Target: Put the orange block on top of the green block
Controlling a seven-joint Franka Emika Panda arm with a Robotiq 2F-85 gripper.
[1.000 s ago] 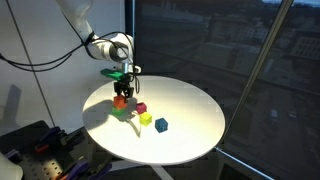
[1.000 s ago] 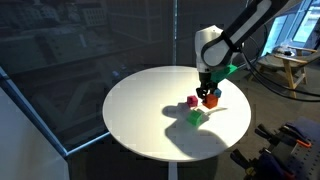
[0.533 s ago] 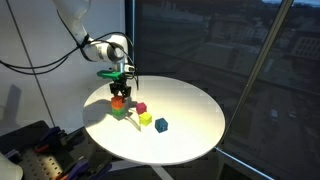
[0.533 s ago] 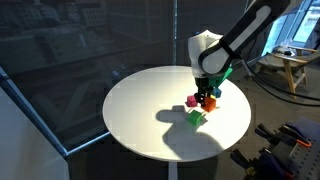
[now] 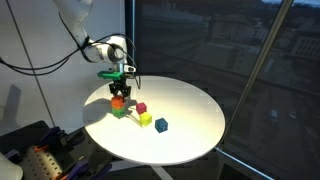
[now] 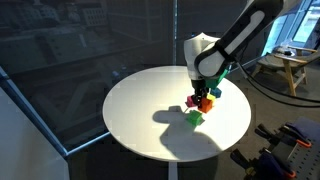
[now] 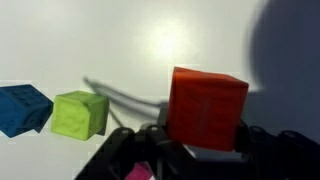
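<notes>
Orange block (image 5: 119,101) in the gripper (image 5: 119,96), left of frame centre
Bright orange cube, sharp-edged, gripped on two sides, just above the green block (image 5: 121,111); contact between them cannot be told

This looks like a robotics lab set up in a room of an office tower. A robot arm (image 5: 88,22) trails loose cables (image 5: 30,66) above a round white table (image 5: 190,130). Black gear (image 5: 35,150) with purple and orange parts sits just beside the table. Tall windows (image 5: 220,40) with dark frames wall the room in both exterior views, and city buildings show through them from high up in the dark. In an exterior view, a wooden chair (image 6: 295,62) stands behind the arm.
</notes>
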